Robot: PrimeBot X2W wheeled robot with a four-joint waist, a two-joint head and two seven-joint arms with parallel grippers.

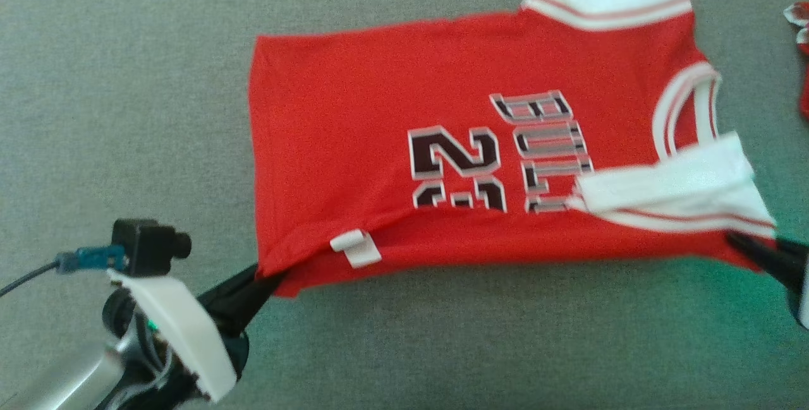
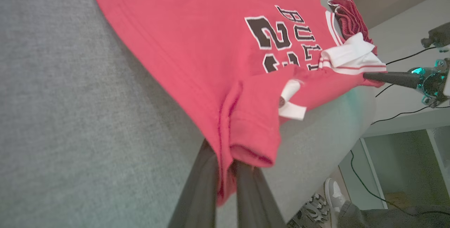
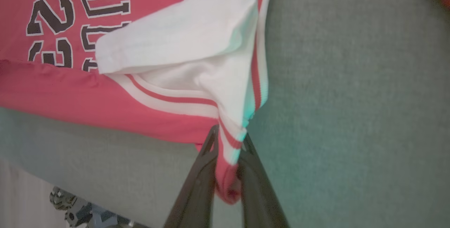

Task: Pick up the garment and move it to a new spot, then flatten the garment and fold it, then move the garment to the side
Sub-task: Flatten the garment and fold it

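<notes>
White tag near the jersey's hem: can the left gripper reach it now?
Probably not freely: the left gripper is shut on the jersey corner, though the white tag lies close, uncovered.

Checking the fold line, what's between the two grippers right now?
Head view: the jersey, its folded near edge running from left gripper to right gripper, a white tag on it.

From the head we look steeply down on the grey surface [image 1: 95, 50], with most of the shirt [image 1: 411, 163] before us. Our wrist cameras sit low and close behind their fingers [image 2: 197, 193], at the shirt's near edge. The left one looks across to the right gripper [image 2: 367, 76]. All three views share the printed number [image 1: 455, 157].
</notes>
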